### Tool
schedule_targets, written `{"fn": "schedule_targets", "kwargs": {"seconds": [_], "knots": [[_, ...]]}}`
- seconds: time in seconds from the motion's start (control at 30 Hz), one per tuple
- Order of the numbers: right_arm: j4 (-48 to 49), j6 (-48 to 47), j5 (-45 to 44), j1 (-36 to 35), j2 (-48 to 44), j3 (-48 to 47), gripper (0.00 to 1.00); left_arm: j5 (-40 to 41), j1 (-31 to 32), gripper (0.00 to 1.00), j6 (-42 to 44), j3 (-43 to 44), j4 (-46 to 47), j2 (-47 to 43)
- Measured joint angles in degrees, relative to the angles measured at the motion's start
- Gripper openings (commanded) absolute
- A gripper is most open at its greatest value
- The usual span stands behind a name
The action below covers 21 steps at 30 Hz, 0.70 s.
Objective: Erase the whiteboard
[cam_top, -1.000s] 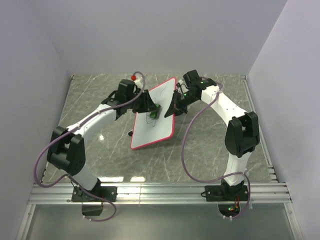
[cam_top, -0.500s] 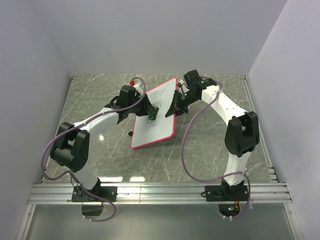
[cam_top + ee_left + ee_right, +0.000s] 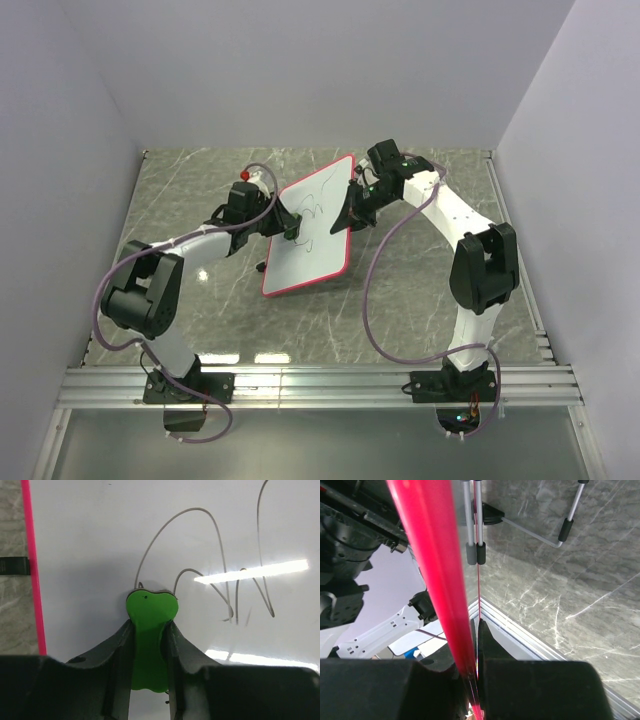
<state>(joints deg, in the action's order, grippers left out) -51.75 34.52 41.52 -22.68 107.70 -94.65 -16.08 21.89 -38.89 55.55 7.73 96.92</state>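
Observation:
The whiteboard (image 3: 312,225), white with a red rim, stands tilted in the middle of the table, with black scribbled lines (image 3: 315,205) on its upper half. My right gripper (image 3: 352,212) is shut on its right rim, which runs as a red edge (image 3: 427,555) between the jaws in the right wrist view. My left gripper (image 3: 292,230) is shut on a small green block (image 3: 149,630) pressed against the board face (image 3: 100,540) near its left rim. Grey marker lines (image 3: 220,565) lie just right of the block.
The board's metal wire stand with black feet (image 3: 560,530) shows behind it in the right wrist view. A red knob (image 3: 245,173) sits on the left arm's cable. White walls enclose the marbled table (image 3: 420,300); a metal rail (image 3: 320,385) runs along the near edge.
My left gripper slid the green block leftward and down across the board, from its middle to near the left rim. The scribbles it covered now show. The right gripper and board stayed still.

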Motion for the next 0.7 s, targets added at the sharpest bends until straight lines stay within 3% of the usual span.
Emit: {"fn": "schedule_targets", "kwargs": {"seconds": [0.33,0.7], "knots": [[0.3,0.5,0.2,-0.1,-0.3,0.2,0.0,3.5,1.5,0.0,-1.2,-4.9,4.2,-3.1],[0.1,0.3,-0.1,0.0,-0.3,0.2,0.0,6.4,15.6,0.0,-2.8,0.0,-3.4,-12.3]]}}
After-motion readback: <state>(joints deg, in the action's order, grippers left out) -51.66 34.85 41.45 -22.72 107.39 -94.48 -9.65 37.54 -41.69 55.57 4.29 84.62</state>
